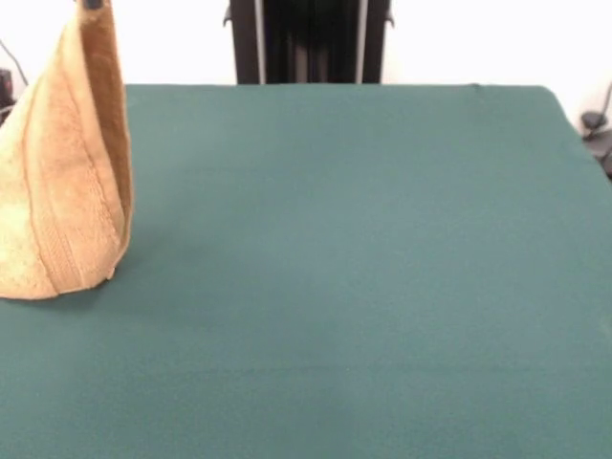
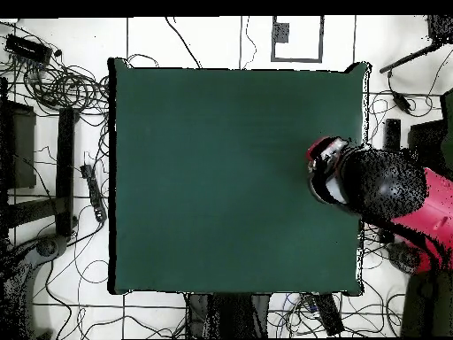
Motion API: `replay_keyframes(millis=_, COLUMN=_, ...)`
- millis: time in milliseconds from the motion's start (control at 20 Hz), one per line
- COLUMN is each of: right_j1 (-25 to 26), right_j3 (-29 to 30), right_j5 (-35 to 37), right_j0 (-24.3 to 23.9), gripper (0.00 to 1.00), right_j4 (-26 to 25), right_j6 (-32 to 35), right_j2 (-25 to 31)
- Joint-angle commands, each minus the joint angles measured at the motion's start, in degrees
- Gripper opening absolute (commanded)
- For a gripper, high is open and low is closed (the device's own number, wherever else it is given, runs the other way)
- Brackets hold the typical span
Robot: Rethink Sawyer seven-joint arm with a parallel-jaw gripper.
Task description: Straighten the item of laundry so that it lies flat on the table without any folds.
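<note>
- Far left, front view: the towel (image 1: pixel 59 182) hangs as a tall cone, pinched at its top right at the picture's upper edge. Its lower end touches the table (image 1: pixel 335 287) near the left edge; part of the cloth runs out of frame.
- Gripper (image 1: pixel 93 5): only a dark tip shows at the towel's peak. It seems clamped on the cloth, since the towel stands up from that point; the fingers themselves I cannot make out.
- Towel is bunched lengthwise, long vertical folds, one border band visible low down. Not flat, not spread.
- Middle to right, front view: green table surface, pedestal (image 1: pixel 311 40) at the far side.
- Overhead view: the arm (image 2: pixel 376 190) sits over the table's right edge and hides the towel beneath it.
- Judgement: task is at an early or middle stage. The lift is done; laying out, dragging flat and releasing remain.
</note>
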Motion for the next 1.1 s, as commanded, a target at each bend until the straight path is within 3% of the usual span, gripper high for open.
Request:
replay_keyframes(millis=50, right_j1=5.15, right_j3=1.82, right_j5=-3.75, right_j0=5.74, gripper=0.0, right_j4=2.76, right_j6=18.89, right_j2=-4.29)
replay_keyframes(millis=250, right_j1=7.61, right_j3=3.63, right_j5=-8.78, right_j0=8.78, gripper=0.0, right_j4=3.94, right_j6=23.9, right_j2=-8.48)
replay_keyframes(millis=750, right_j1=11.9, right_j3=12.23, right_j5=-20.31, right_j0=8.6, gripper=0.0, right_j4=12.27, right_j6=27.1, right_j2=-8.99)
replay_keyframes(millis=1100, right_j1=11.61, right_j3=15.75, right_j5=-24.36, right_j0=10.32, gripper=0.0, right_j4=15.95, right_j6=28.69, right_j2=-11.4)
